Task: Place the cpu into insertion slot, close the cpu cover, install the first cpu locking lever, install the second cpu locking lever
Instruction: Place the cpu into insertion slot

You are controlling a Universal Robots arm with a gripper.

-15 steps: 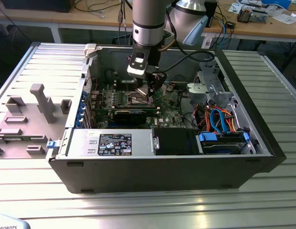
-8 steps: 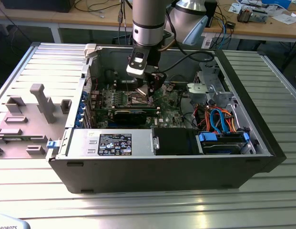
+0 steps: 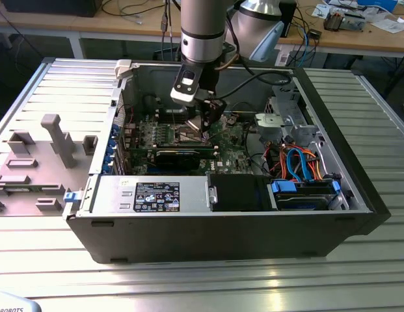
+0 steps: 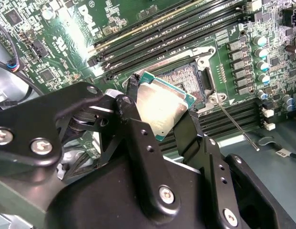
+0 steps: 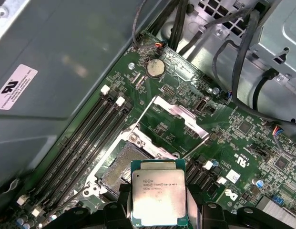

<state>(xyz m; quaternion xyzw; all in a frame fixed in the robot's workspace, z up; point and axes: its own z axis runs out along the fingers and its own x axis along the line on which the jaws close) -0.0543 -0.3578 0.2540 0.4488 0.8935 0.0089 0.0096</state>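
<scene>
My gripper [image 4: 162,102] is shut on the cpu [image 4: 159,107], a small square chip with a silver-grey top, gripped by two opposite edges between black fingers [image 4: 133,119]. It hangs tilted just above the insertion slot [image 4: 186,78], whose brownish contact field lies bare. In the first wrist view the cpu [image 5: 158,193] sits beside the insertion slot [image 5: 123,164], and the cpu cover [image 5: 180,113] is swung open beyond it. A thin locking lever [image 4: 236,126] sticks out free. In the exterior view the gripper [image 3: 207,127] is low over the green motherboard [image 3: 231,140].
The open computer case [image 3: 358,188] holds black memory slots [image 4: 152,36] next to the socket, a coin battery [image 5: 155,68], cable bundles [image 3: 299,162] and a drive cage [image 3: 286,117]. A power supply [image 3: 156,195] lies along the front wall. A grey fixture [image 3: 52,140] stands at the exterior view's left.
</scene>
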